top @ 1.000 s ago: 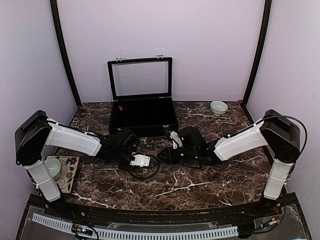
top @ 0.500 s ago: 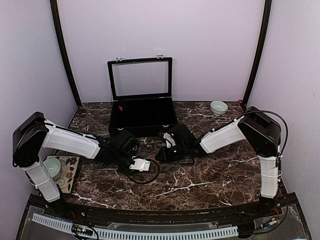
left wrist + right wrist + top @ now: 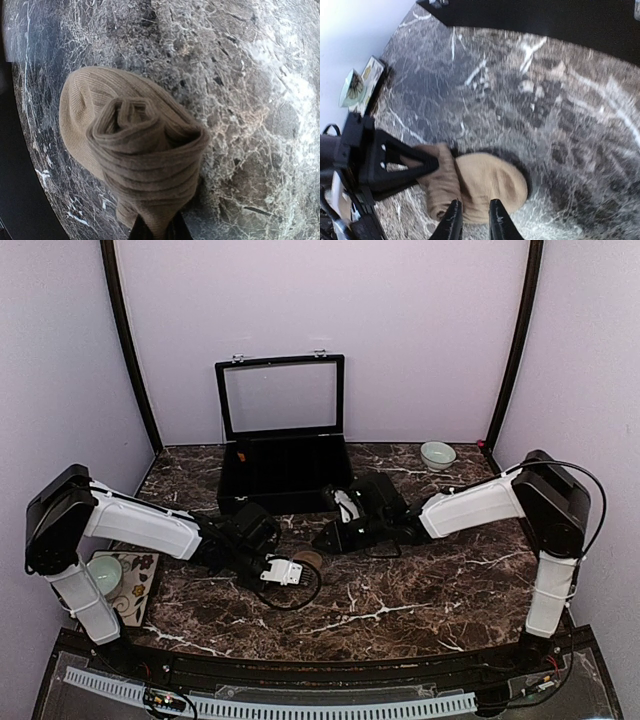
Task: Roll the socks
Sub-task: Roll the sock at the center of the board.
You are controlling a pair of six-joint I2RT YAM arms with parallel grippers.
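A tan-brown sock point(image 3: 135, 150) lies on the marble table, rolled into a bundle with its rounded toe end lying flat. My left gripper point(image 3: 155, 234) is shut on the rolled end of the sock point(image 3: 490, 185), and its black fingers point(image 3: 415, 167) reach in from the left. My right gripper point(image 3: 472, 206) hovers over the sock's near edge, its jaws a narrow gap apart with nothing pinched between them. From above, the sock point(image 3: 308, 560) shows as a small tan patch between the left gripper point(image 3: 296, 566) and the right gripper point(image 3: 331, 538).
A black case point(image 3: 285, 480) with its glass lid raised stands at the back centre, just behind both grippers. A small pale bowl point(image 3: 437, 454) sits at the back right. At the left edge a cup point(image 3: 105, 575) rests on a patterned mat point(image 3: 138, 585).
My right arm swung in toward the case and back out. Its gripper now sits a little farther from the left gripper, uncovering the tan sock from above. The left gripper has kept its grip.
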